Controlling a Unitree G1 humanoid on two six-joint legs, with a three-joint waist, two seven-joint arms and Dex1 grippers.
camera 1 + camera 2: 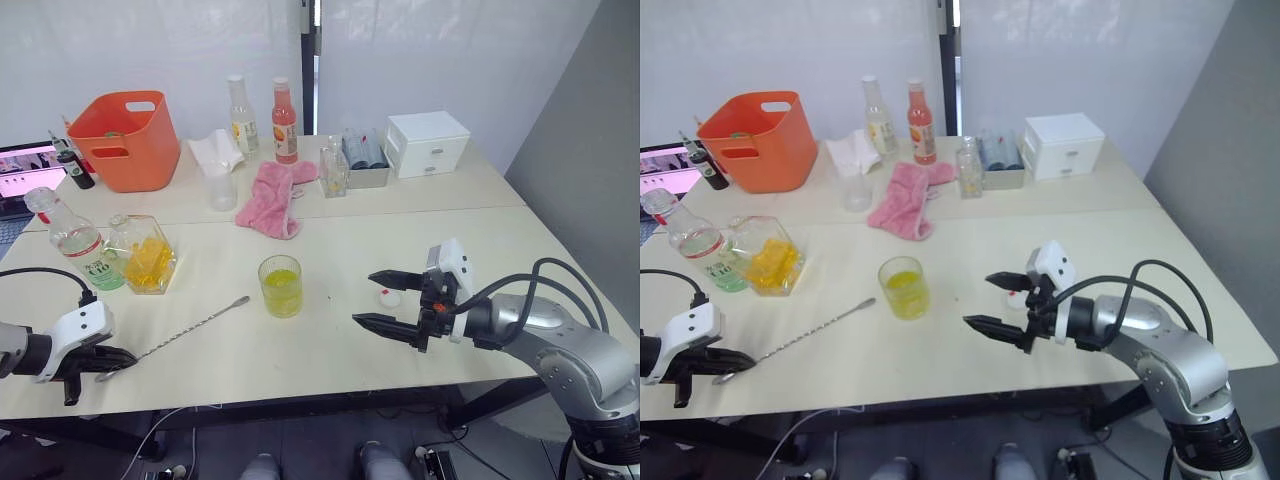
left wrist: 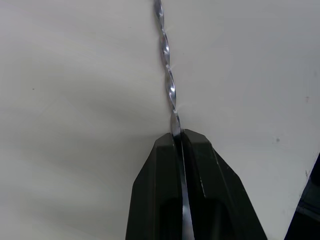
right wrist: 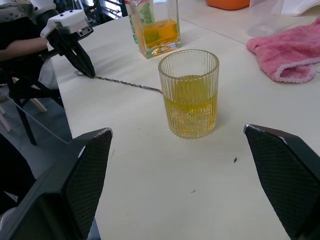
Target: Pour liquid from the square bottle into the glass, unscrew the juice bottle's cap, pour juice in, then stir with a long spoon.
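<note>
Right wrist view showing the glass point(image 3: 189, 93) standing mid-counter, roughly half full of yellow liquid, so judging both pours done. Cap point(image 1: 390, 297) lying loose on the counter point(image 1: 480, 235) just beside the right gripper point(image 1: 384, 299), so unscrewing done too. Juice bottle point(image 1: 76, 240) sitting uncapped at the counter's left edge, pale liquid low in it. Square bottle point(image 1: 147, 255) touching or just beside it, holding yellow contents. Stirring not yet begun: long spoon point(image 1: 185, 336) lying flat, its far tip pointing at the glass, near end pinched in the left gripper point(image 1: 92, 366), jaws clamped on the twisted stem. Right jaws spread wide, holding nothing, facing the glass. Remaining: lifting the spoon, dipping it in, stirring. Orange tub point(image 1: 128, 138) standing at the back left, contents hard to tell.
</note>
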